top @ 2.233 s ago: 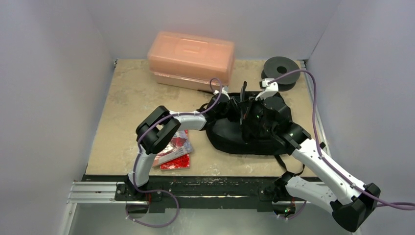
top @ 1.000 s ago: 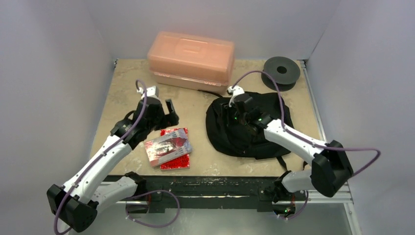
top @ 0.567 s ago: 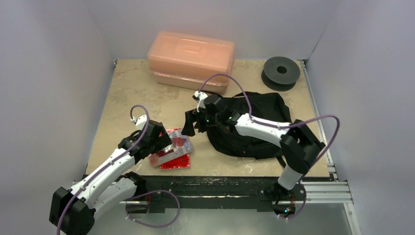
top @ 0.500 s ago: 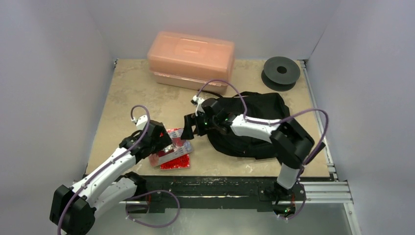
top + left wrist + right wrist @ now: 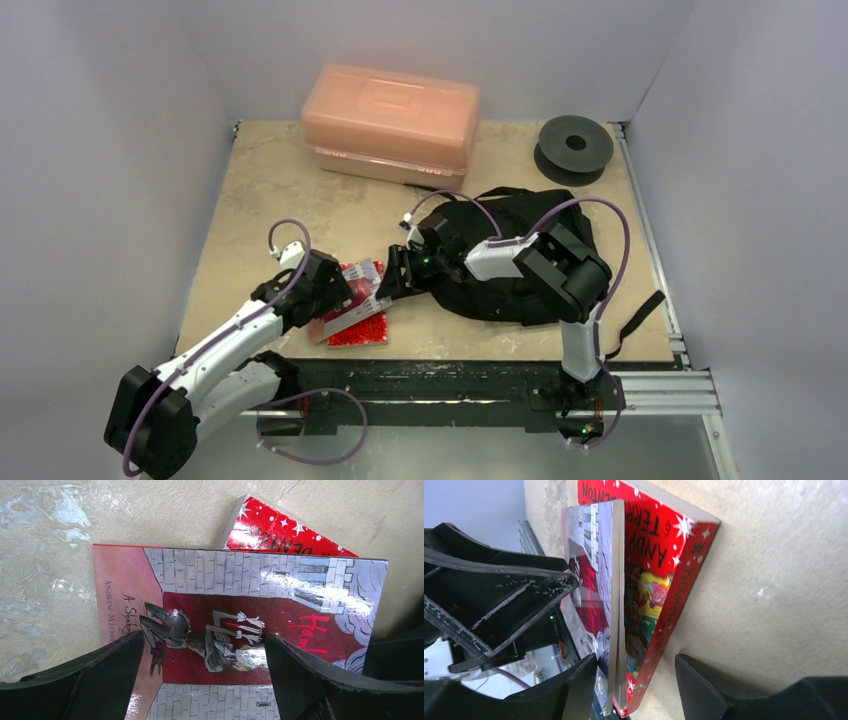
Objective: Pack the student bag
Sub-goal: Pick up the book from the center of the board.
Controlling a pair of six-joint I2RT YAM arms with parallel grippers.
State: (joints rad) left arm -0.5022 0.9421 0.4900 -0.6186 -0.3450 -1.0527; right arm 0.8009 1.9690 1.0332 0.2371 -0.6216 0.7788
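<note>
The student bag [image 5: 520, 255] lies soft and black at the table's right middle, one strap [image 5: 640, 310] trailing toward the front edge. Left of it a thin grey-and-red picture book [image 5: 352, 300] [image 5: 240, 605] lies on a thicker red book [image 5: 362, 328] [image 5: 659, 580]. My left gripper [image 5: 322, 288] [image 5: 204, 640] hovers open just above the top book's cover. My right gripper [image 5: 390, 278] [image 5: 634, 662] is open at the books' right edge. Its jaws straddle both books' edges, with a gap between the red book and the table-side finger [image 5: 704, 685].
A rigid orange-pink plastic box [image 5: 390, 120] stands at the back. A black spool [image 5: 573, 145] sits at the back right. White walls close in on three sides. The right arm's elbow reaches across the bag.
My right gripper has left the bag and swung left and down to the books' right edge. My left gripper came from the back right onto the books and has held there.
</note>
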